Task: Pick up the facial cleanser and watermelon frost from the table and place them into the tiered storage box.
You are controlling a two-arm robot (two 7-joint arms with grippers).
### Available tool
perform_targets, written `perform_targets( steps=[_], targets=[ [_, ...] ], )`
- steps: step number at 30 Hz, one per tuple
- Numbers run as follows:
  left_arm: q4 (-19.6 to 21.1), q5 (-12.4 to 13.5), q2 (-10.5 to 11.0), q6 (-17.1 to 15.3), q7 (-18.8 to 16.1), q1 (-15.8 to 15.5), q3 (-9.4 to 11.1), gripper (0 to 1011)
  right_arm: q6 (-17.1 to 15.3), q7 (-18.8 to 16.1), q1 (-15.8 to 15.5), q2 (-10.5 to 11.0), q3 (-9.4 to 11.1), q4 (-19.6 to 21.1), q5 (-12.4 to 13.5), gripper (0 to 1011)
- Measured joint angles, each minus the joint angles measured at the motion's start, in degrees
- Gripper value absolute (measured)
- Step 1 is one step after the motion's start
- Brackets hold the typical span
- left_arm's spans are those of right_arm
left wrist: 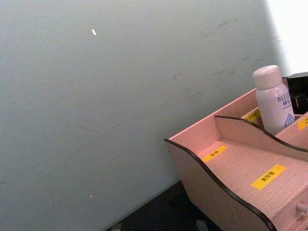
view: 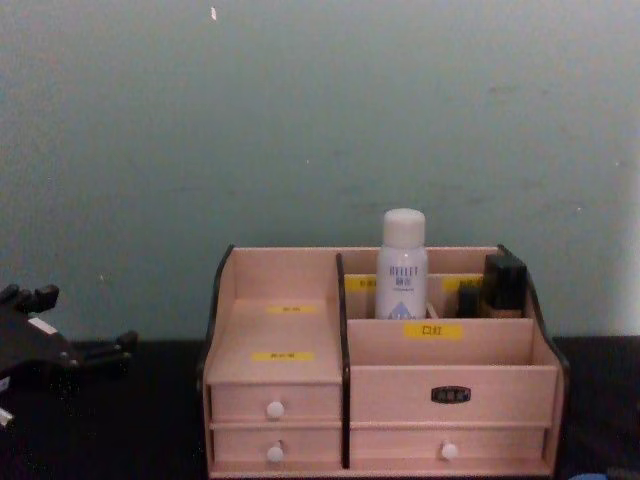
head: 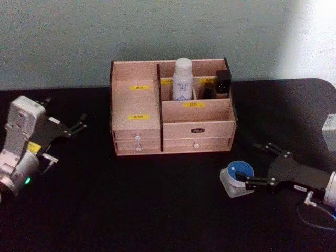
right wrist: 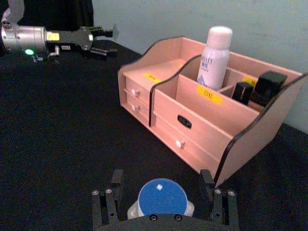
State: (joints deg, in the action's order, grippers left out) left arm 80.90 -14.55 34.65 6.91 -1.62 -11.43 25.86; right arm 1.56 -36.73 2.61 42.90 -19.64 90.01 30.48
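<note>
**Cleanser in the box, right jaws around the blue-lidded jar**

From my console, the facial cleanser (head: pixel 182 79) stood upright in a rear compartment of the tiered storage box (head: pixel 136 126), just right of the tall middle divider. Its white cap rose above the back wall. In the chest view its blue triangular mark sat just above the yellow label on the partition in front of it. Beside it, in the rear compartment at the box's right end, stood a small dark bottle (head: pixel 223 81) with a black cap.

The watermelon frost (head: pixel 237 176) sat on the black table (head: pixel 157 210), in front of the box and off its right front corner, clear of the drawers. Its flat blue lid faced up.

The right gripper (head: pixel 252 164) reached in from the right edge with its fingers spread wide, one on each side of the jar. In the right wrist view I saw a dark gap between the jar and each finger (so I counted it as straddling, not pinching). The jar rested on the table between them.

The left gripper (right wrist: pixel 106 41) hung over the left part of the table, well apart from the box. Its two fingers stood apart, with nothing between them. Its wrist camera looked past the box's left wall at the pale green wall behind, with the cleanser's cap showing beyond the curved dividers.
</note>
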Motion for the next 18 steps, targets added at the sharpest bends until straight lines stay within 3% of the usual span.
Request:
perform_targets(
  steps=[18],
  targets=[
    [0.00,0.00,0.00,0.00,0.00,0.00,0.00,1001,-1.00,-0.46,0.59,-1.43,-0.99,-4.11,-0.01,1000]
  ],
)
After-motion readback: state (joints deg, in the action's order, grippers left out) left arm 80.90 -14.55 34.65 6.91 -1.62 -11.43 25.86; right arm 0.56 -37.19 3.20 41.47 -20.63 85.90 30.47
